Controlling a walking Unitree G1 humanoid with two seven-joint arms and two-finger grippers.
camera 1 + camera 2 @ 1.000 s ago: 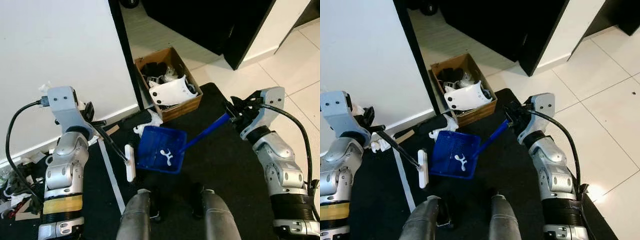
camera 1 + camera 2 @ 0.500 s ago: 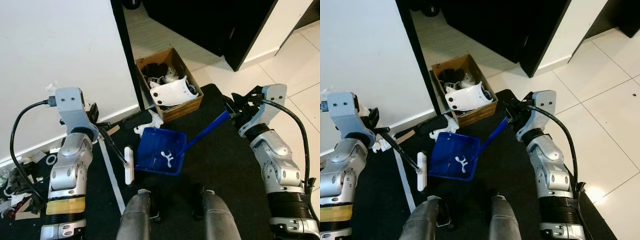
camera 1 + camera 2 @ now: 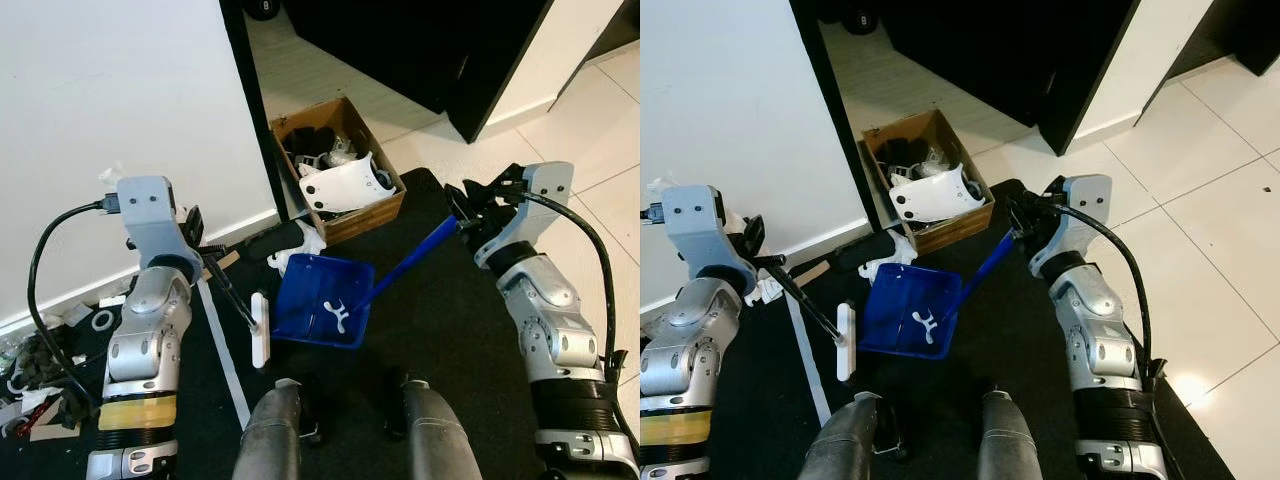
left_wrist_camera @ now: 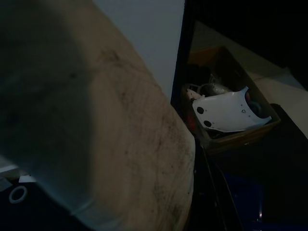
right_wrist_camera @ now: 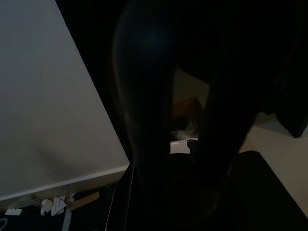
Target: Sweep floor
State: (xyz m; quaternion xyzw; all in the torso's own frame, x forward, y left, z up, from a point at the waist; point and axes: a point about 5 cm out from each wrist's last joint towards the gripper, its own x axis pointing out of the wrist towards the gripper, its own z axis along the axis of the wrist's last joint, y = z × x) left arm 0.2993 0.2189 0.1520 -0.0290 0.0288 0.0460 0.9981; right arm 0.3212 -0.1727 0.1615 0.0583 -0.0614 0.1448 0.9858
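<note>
A blue dustpan [image 3: 322,298] lies on the black mat [image 3: 450,330] with a small white scrap [image 3: 335,312] in it. Its blue handle [image 3: 420,252] runs up to my right gripper [image 3: 462,210], which is shut on the handle's end. My left gripper [image 3: 200,255] is shut on the black handle of a small brush. The brush's white head [image 3: 260,328] rests on the mat against the dustpan's left edge. More white scraps [image 3: 300,243] lie just behind the dustpan.
A cardboard box [image 3: 338,165] with a white shell part and dark items stands behind the dustpan. A white wall [image 3: 110,120] is at the left, with cables and clutter [image 3: 40,360] at its foot. Light tiles [image 3: 590,110] lie to the right.
The dustpan has shifted only slightly on the mat. Both arms have drawn a little closer together, still holding brush and dustpan handle. The camera barely moved.
</note>
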